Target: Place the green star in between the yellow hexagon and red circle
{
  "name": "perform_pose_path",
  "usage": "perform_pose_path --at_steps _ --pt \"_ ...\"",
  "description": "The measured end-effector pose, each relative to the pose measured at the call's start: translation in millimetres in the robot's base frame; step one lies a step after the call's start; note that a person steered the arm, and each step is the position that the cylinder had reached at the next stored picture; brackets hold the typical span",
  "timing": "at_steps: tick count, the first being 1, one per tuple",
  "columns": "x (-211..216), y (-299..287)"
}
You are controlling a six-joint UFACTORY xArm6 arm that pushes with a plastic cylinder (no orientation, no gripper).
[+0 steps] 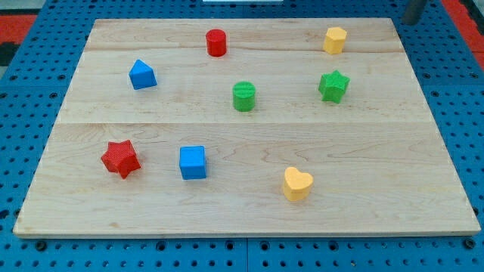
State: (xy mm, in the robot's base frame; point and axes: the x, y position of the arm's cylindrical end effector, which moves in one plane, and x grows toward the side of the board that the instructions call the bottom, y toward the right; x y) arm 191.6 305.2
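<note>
green star [333,85] below yellow hexagon [335,40], red circle [216,42]

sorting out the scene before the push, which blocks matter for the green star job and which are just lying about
Belong to the job:
green star
yellow hexagon
red circle
my tip: only a dark rod end at the view's top right

Just lying about:
green circle
blue block
red star
blue cube
yellow heart
</note>
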Motion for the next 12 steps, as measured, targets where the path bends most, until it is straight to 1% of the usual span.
perform_pose_path --at_steps 2,3,6,7,8,10,11,12 --pt "9.5 -58.6" --pt "7.0 -70.3" --pt "1.2 -72.5" --pt "2.4 -61.5" --pt "17.2 -31.6" --pt "140.8 -27.0" --pt "199.9 -44.8" --pt "203.6 -108.2"
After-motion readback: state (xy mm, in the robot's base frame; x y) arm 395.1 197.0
